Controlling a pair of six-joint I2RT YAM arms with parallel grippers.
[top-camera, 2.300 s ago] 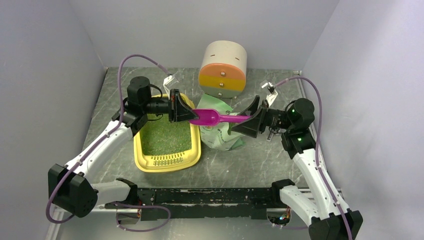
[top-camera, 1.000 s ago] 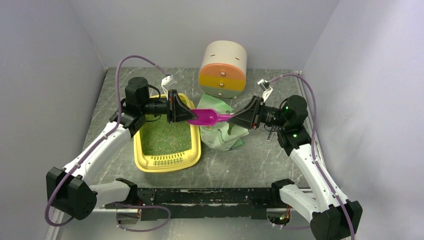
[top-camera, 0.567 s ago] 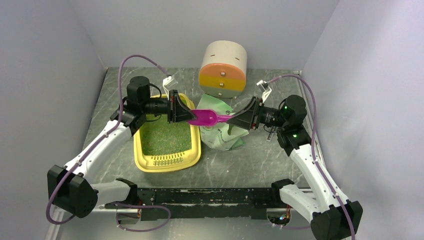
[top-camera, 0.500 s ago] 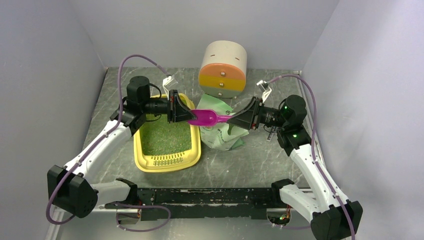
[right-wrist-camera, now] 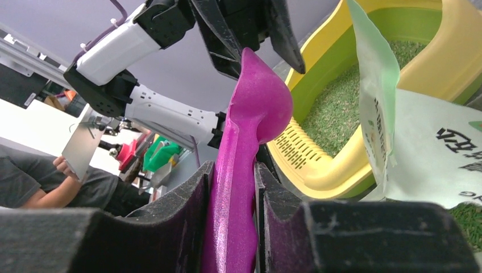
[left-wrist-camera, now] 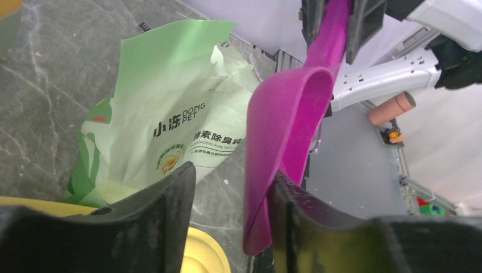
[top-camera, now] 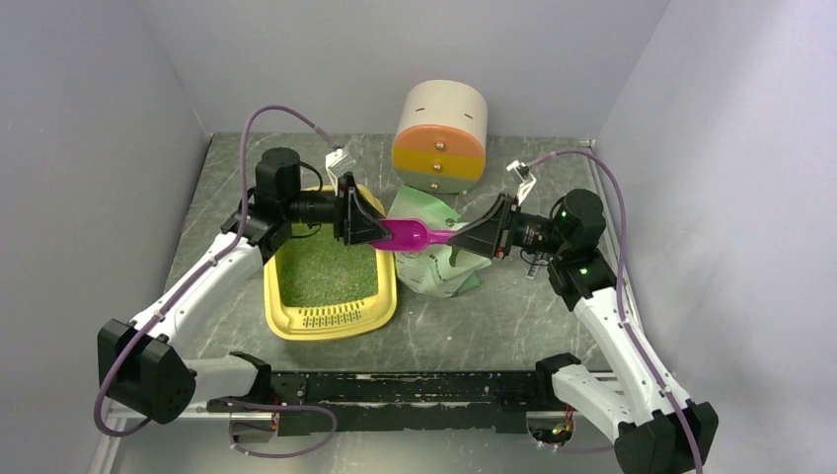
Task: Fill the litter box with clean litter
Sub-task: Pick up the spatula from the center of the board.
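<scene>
The yellow litter box lies left of centre with greenish-grey clean litter spread inside; both also show in the right wrist view, litter box and litter. A magenta scoop hangs level between the arms, above the box's right rim. My right gripper is shut on its handle. My left gripper stands open around the scoop's bowl. The bowl's edge rests against one finger, and a gap separates it from the other.
A pale green printed bag stands open just right of the box, under the scoop. The round beige, orange and yellow drawer cabinet sits at the back. Grey walls close in both sides.
My left gripper's jaws have opened off the scoop's bowl. The right gripper came in, shut on the handle and still holds it. The scoop has stayed about where it was.
</scene>
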